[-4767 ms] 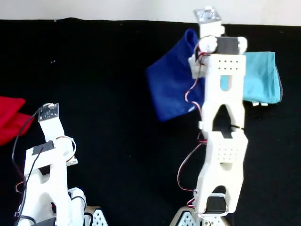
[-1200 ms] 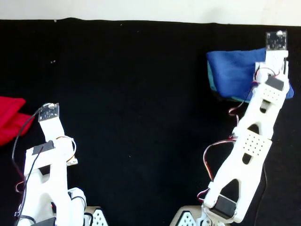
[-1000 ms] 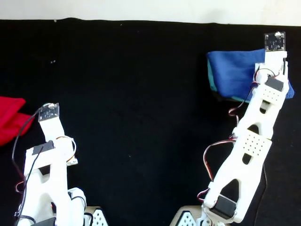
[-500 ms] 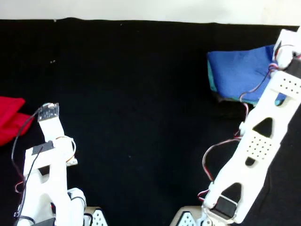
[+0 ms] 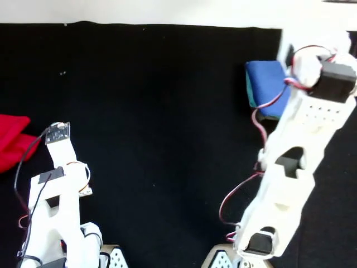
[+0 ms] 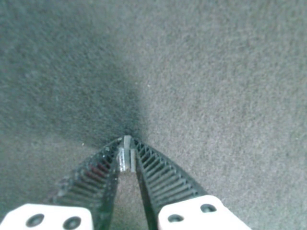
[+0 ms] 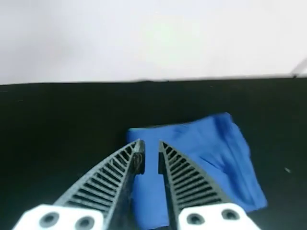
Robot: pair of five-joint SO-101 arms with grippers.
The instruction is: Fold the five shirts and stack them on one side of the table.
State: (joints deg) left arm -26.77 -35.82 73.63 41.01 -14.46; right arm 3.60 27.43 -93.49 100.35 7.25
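A folded blue shirt (image 5: pixel 264 82) lies at the table's back right, on top of a teal shirt whose edge (image 5: pixel 249 95) shows beneath it. The raised right arm (image 5: pixel 301 134) hides much of the pile. In the right wrist view my right gripper (image 7: pixel 149 152) hangs above the blue shirt (image 7: pixel 206 158), slightly open and holding nothing. A crumpled red shirt (image 5: pixel 12 139) lies at the left edge. My left gripper (image 5: pixel 58 133) sits low at the front left, shut (image 6: pixel 125 154) and empty on the black cloth.
The black tablecloth (image 5: pixel 156 111) covers the table, and a pale wall runs along its back edge (image 5: pixel 139 25). Both arm bases stand at the front edge.
The right arm carried the blue shirt rightward onto the teal one, let it go, then lifted up and away. The left arm stayed still.
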